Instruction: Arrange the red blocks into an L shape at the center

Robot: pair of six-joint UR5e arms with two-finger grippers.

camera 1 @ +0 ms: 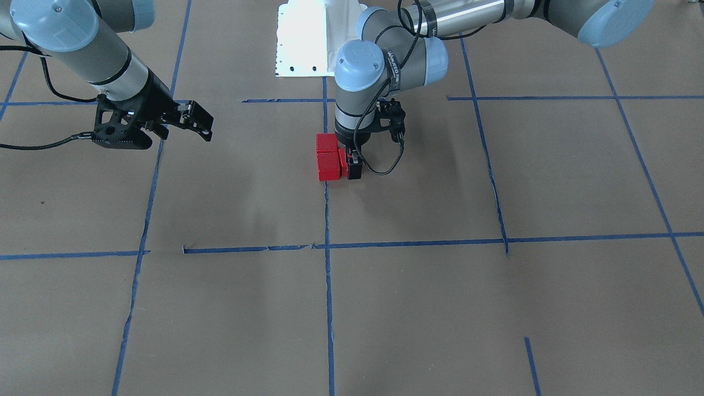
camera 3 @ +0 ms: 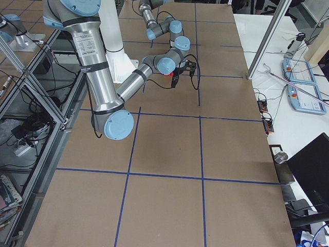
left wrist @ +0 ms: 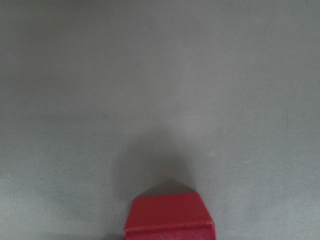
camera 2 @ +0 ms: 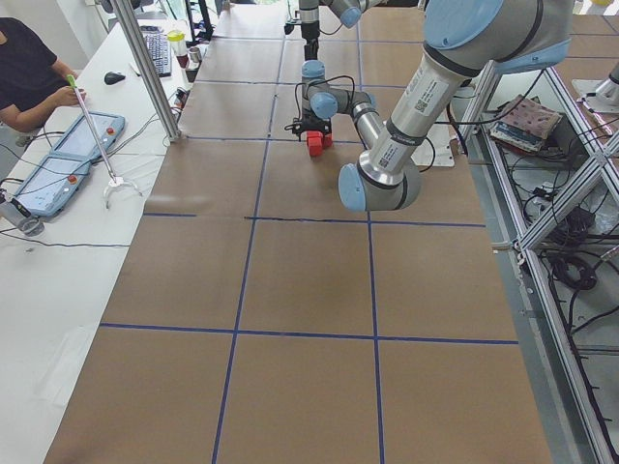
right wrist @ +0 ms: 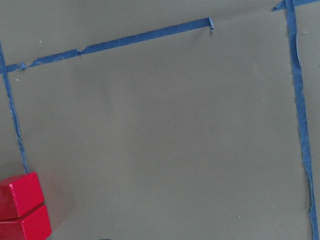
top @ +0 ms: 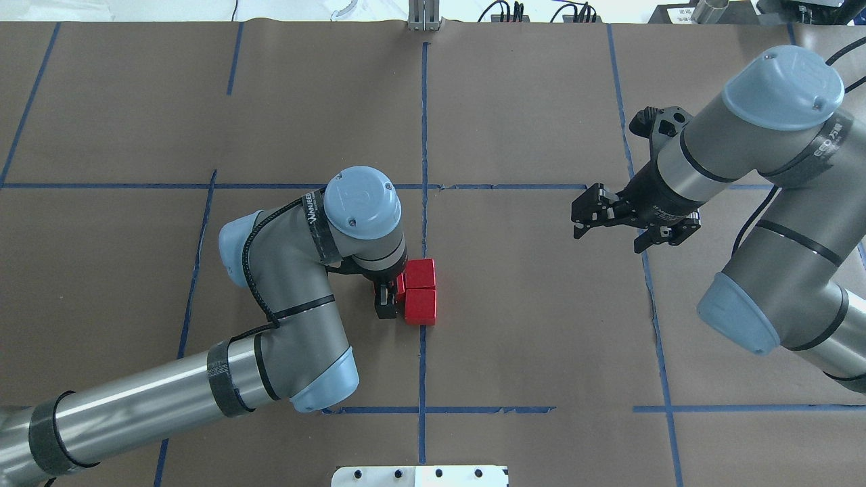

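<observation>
At the middle of the tabletop, well clear of every edge, the left gripper (top: 392, 298) has its jaws open by the third red block (top: 400, 287), which sits against the left side of the two red blocks (top: 421, 306) that sit butted together. This looks like the L's closing step. The next move likely calls for lifting the gripper clear. Toward the right edge, the right gripper (top: 590, 214) hovers with jaws spread and empty.

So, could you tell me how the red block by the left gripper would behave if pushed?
Probably slides, not rolls: the red block is a flat-faced cube. Likely rigid: its edges look crisp near the left gripper's fingers. Pushing it may shove the two adjacent blocks.
</observation>
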